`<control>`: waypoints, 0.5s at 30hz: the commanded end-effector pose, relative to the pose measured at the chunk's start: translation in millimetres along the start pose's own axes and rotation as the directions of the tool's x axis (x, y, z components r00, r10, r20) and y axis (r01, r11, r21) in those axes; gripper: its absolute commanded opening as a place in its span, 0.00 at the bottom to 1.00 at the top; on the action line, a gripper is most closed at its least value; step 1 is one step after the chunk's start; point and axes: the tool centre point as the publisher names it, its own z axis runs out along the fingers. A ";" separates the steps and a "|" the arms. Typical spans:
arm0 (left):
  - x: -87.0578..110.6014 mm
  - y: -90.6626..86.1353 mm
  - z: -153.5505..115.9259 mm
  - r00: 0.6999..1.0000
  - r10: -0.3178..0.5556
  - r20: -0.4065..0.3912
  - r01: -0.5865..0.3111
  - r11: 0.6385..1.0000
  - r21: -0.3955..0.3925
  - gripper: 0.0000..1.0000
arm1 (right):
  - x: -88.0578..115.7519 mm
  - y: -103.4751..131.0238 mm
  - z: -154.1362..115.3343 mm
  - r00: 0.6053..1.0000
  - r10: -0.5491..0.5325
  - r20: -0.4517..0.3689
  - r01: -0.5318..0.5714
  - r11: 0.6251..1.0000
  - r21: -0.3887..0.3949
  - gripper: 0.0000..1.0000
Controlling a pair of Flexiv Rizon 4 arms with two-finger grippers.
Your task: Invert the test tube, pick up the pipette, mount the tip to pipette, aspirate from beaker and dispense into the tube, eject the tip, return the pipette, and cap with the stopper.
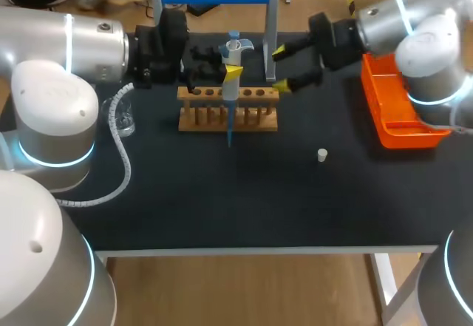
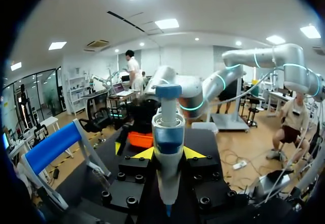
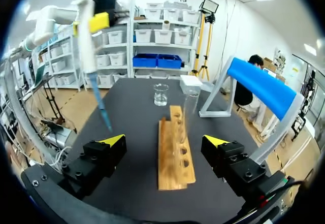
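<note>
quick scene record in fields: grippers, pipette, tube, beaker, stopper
left gripper: shut on pipette, held upright
pipette tip: blue, mounted, pointing down by the wooden rack
right gripper: open, empty, facing the rack's end
test tube: upright in rack
beaker: on table, off the rack's left end
stopper: loose on table
orange tray: at table's right edge

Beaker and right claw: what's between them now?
The wooden rack, running lengthwise from the open right claw toward the beaker, a test tube near its far end. The right wrist view shows it.
</note>
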 end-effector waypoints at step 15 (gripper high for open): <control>-0.3 0.4 0.2 1.000 0.001 0.000 -0.001 1.000 0.004 0.00 | 61.0 12.3 -38.4 0.985 -0.111 -0.134 0.079 0.972 -0.223 1.00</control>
